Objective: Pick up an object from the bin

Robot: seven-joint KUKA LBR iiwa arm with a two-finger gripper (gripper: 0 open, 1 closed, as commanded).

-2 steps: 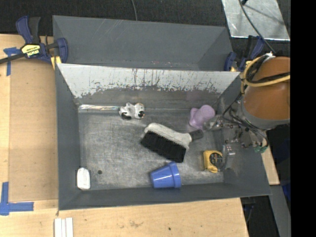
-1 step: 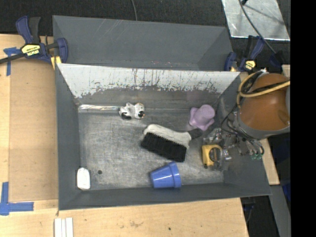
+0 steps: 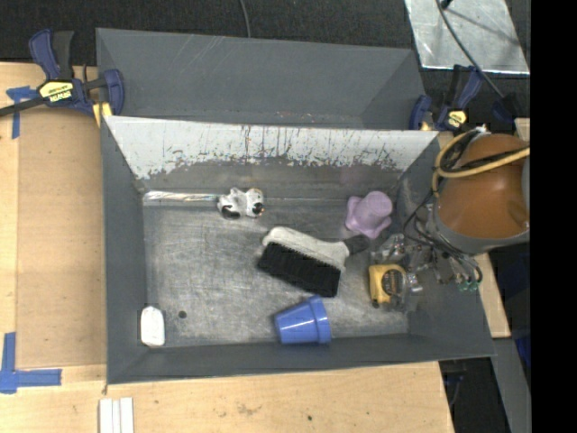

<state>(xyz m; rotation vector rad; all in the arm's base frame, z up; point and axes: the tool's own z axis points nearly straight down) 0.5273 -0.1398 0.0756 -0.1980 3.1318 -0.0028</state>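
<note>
My gripper (image 3: pixel 410 267) is low at the bin's right side, under the arm's orange cover. Right beside it, touching or nearly so, lies a small yellow and black thing (image 3: pixel 382 285) that looks like a tape measure; I cannot tell whether it is gripped. A lilac soft lump (image 3: pixel 369 213) rests just up and left of the gripper. A brush with black bristles and a white back (image 3: pixel 302 261) lies to the left, near the bin's middle.
A blue cup (image 3: pixel 304 323) lies on its side at the front. A small white and black toy (image 3: pixel 242 204) sits by the back wall, and a white oblong piece (image 3: pixel 152 326) rests in the front left corner. The arm's cables hang beside the right wall.
</note>
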